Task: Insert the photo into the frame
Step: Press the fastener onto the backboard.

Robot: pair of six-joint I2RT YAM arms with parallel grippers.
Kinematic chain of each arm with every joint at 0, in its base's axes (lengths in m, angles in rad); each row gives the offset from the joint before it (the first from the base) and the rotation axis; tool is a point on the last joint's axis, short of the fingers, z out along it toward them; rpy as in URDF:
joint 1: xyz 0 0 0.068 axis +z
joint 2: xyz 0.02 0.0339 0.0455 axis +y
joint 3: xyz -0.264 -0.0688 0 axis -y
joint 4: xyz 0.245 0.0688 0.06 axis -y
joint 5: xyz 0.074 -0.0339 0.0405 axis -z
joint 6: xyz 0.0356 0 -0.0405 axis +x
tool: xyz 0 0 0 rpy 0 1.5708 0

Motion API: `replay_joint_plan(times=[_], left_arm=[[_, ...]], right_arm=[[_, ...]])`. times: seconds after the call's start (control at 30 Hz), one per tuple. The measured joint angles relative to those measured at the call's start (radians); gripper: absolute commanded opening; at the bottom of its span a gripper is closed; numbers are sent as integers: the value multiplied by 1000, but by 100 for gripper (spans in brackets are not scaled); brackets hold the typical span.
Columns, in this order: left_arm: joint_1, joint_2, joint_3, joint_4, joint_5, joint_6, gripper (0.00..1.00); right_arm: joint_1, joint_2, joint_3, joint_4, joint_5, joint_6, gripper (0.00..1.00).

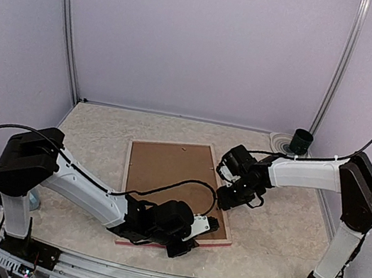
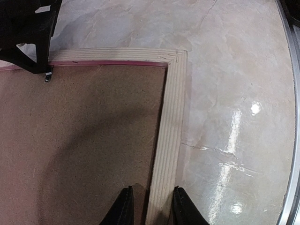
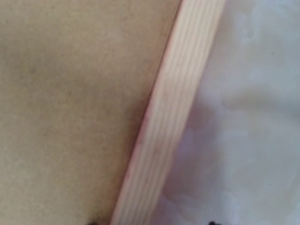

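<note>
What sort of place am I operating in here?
Probably a lab robot cell: plain lilac walls, metal corner posts, and a marble-look table with a mounting rail along its near edge.

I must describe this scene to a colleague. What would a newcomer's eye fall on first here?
The large wooden frame lies back up in the middle of the table, a brown backing board filling it. Both hands are at its edges: the left hand straddles the near rail, the right hand is over the right one. A dark green cup stands in the far right corner.
</note>
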Motion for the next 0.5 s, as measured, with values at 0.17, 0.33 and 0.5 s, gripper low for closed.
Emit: replay_joint_plan(times=[0.17, 0.33, 0.5], left_arm=[[0, 0, 0, 0, 0, 0, 29], [0, 0, 0, 0, 0, 0, 29], [0, 0, 0, 1, 0, -1, 31]], right_arm=[[1, 0, 1, -1, 3, 0, 52], [3, 0, 5, -7, 7, 0, 52], [5, 0, 15, -19, 22, -2, 58]])
